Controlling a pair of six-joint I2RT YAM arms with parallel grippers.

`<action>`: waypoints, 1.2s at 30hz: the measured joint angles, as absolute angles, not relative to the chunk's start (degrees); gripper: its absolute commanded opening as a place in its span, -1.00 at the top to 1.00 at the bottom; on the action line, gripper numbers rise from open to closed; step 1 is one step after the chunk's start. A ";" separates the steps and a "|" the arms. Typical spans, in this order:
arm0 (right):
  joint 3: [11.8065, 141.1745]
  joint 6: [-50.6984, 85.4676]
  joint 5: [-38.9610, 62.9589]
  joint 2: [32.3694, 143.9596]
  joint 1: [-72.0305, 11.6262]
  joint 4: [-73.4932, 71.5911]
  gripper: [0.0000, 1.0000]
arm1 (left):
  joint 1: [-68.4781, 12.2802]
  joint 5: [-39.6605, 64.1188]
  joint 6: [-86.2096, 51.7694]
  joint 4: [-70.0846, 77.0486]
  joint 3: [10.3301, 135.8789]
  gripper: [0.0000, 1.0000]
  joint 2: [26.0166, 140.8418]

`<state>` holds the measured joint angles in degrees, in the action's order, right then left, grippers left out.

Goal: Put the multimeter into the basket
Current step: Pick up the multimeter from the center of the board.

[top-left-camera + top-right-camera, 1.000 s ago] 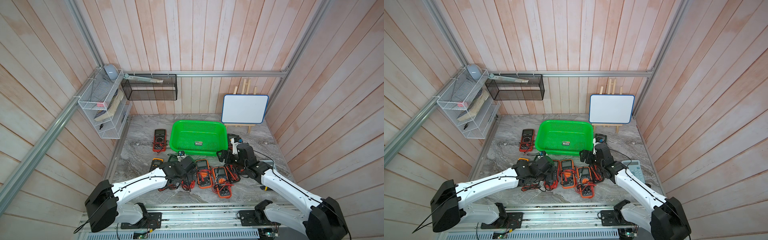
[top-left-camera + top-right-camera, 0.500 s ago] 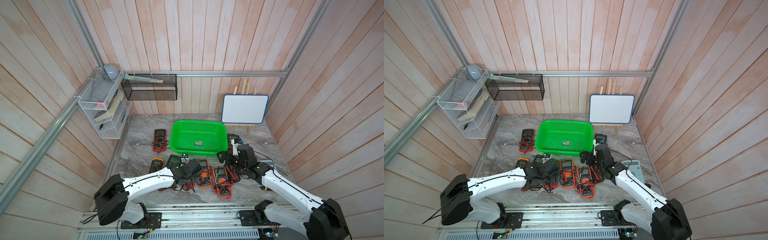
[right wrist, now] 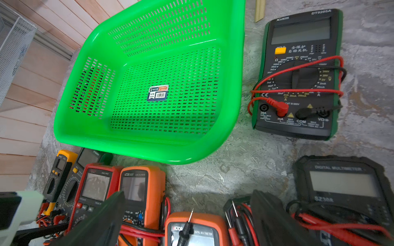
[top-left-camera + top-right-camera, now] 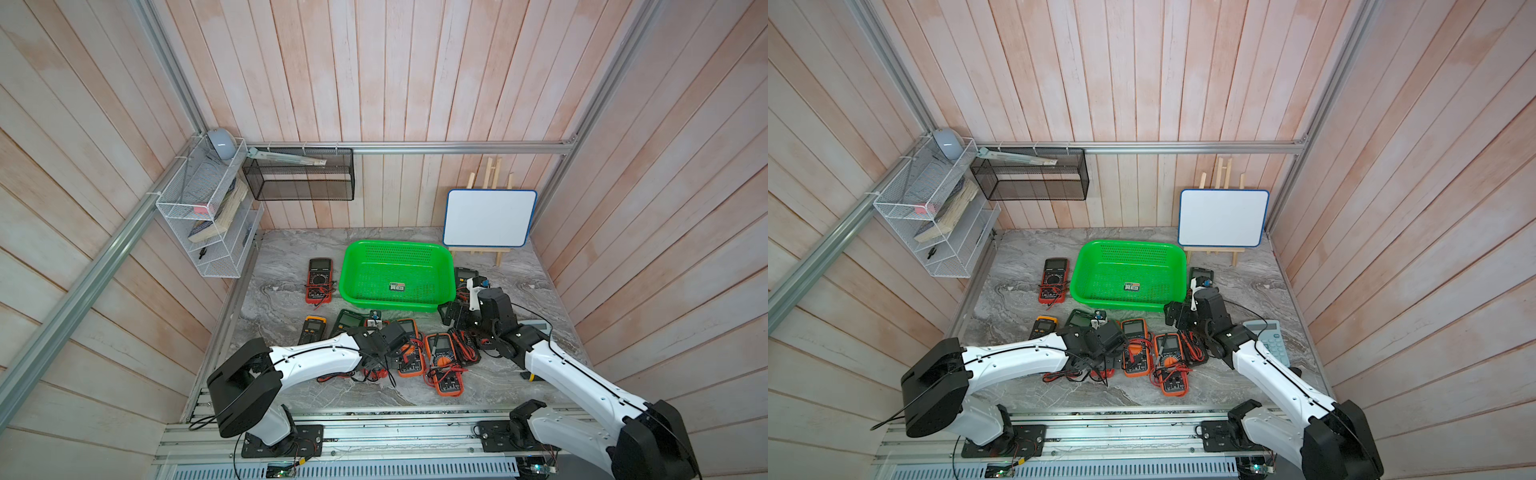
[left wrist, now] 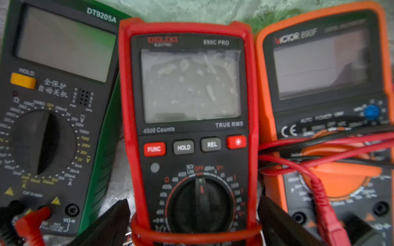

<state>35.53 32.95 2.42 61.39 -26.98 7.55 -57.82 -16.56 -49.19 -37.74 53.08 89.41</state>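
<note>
Left wrist: red multimeter (image 5: 189, 106) lies between the left jaws — spread wide, flanking its dial end.
Right wrist: right jaws released; basket (image 3: 138, 150) just beyond them.
Both top views: left arm (image 4: 316, 357) covers most of that multimeter.

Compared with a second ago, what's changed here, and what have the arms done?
The left arm lowered, bringing the left claw down over the red multimeter. Its open fingers now straddle the meter's lower end without gripping it. The right claw, the green basket and the other multimeters stayed where they were.
</note>
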 measured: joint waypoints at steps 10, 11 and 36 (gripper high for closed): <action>35.55 32.95 2.46 61.39 -26.46 7.70 -0.95 | -57.28 -16.53 -48.23 -34.94 51.99 0.44 90.89; 35.55 32.95 2.50 61.39 -26.41 7.79 -0.95 | -57.28 -16.56 -48.25 -34.96 51.99 0.66 90.89; 44.05 35.97 9.72 67.96 -26.41 4.60 -0.95 | -52.21 -16.78 -46.89 -49.32 58.87 1.00 68.77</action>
